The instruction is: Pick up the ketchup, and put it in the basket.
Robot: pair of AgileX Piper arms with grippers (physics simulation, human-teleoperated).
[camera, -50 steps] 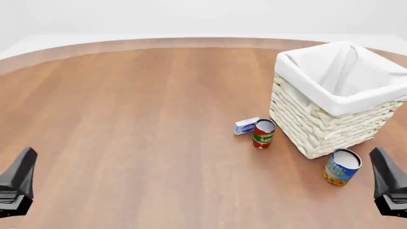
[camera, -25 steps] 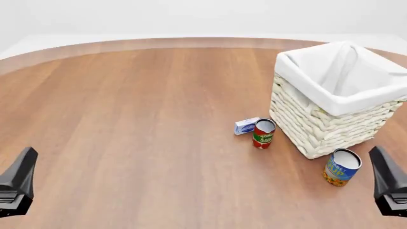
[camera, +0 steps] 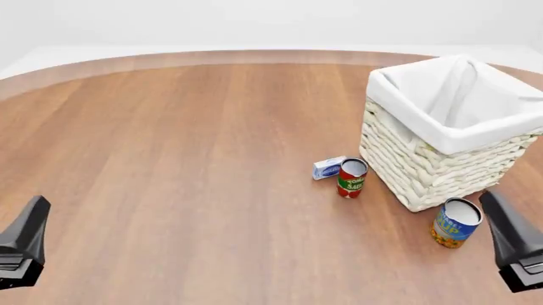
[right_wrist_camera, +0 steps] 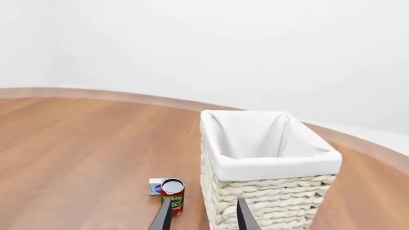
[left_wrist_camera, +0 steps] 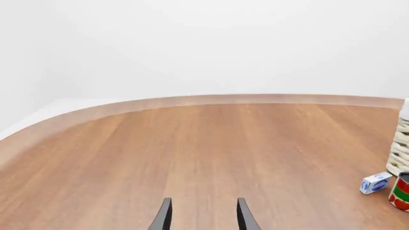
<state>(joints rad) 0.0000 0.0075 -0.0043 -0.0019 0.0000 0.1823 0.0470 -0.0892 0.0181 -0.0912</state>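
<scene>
Left wrist view: the left pincer (left_wrist_camera: 203, 218) shows 2 dark fingertips set apart with nothing between them, over bare brown bench (left_wrist_camera: 191, 153). At the frame's edge sit a small white-and-blue box (left_wrist_camera: 375, 182) and a red-and-green can (left_wrist_camera: 402, 192), beside a sliver of the basket (left_wrist_camera: 400, 153). Whether the ketchup appears here cannot be told.

Front view: the basket (camera: 441, 165), cream wicker with a white liner folded over its rim, stands on the right half of the bench. The red-and-green can stands just beside its near-left wall, with the small box touching or nearly touching the can. A blue-and-yellow can (camera: 456, 223) stands near the basket's near corner. Both arms sit low at the edges; from here I cannot tell how far their jaws gape. Where the ketchup is, and whether it is in view at all, cannot be told.

Right wrist view: the right pincer (right_wrist_camera: 203, 215) is spread, empty, and aimed at the basket's wicker wall. Again, whether the ketchup shows cannot be told.

Judgement: the ketchup container is likely small and rigid, with smooth, somewhat slippery sides. Gripping across the body's middle, below the shoulder, should hold best; the tapered neck may slip.
</scene>
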